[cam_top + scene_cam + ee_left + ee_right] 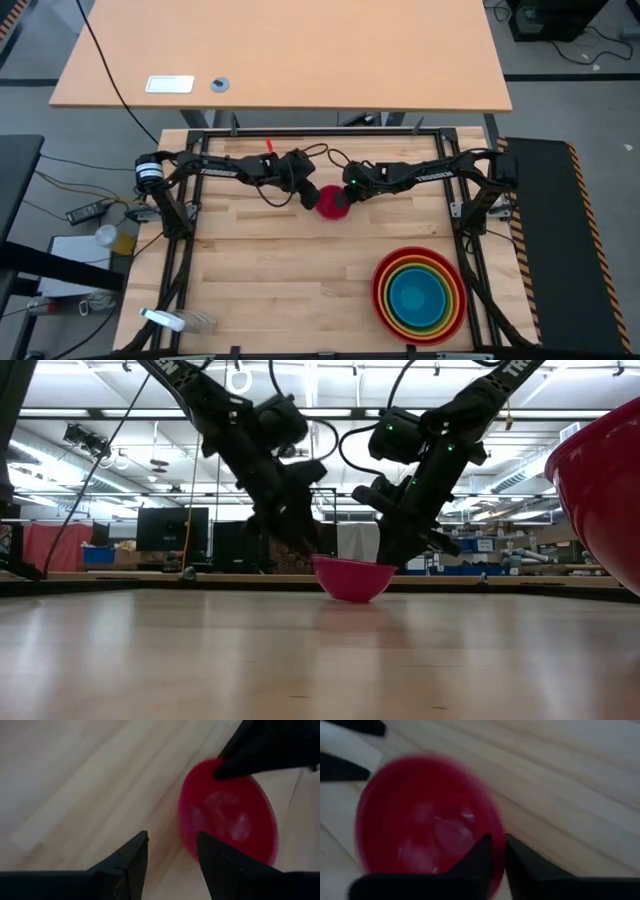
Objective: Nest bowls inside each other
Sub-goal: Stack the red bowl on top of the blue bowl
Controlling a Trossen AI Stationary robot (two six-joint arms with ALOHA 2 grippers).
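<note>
The small magenta-pink bowl (pixel 333 202) rests on its bottom (pixel 353 596) in the middle of the far part of the wooden table. My right gripper (pixel 346 199) comes at it from the table's right and is shut on its rim. My left gripper (pixel 312 196) stands just left of the bowl, partly open, with bare table and the bowl's edge showing between its fingers (pixel 130 860). The red, orange, yellow-green and blue bowls sit nested (pixel 420 295) at the near right. My right gripper pinches the magenta bowl's rim (pixel 498 838) on the side toward the table's right, with one finger inside the bowl (pixel 479 856) and one outside (pixel 517 857). The fingers slant down from the right. The bowl sits upright on the table. My left gripper has one finger (pixel 212 857) close to the bowl's left rim (pixel 186 840); I cannot tell whether it touches.
The nested stack's red outer wall (pixel 600 490) fills the low view's right edge. A white object (pixel 165 320) lies at the table's near left corner. The table's black frame (pixel 320 132) runs along the far edge, with open wood between the magenta bowl and the stack.
</note>
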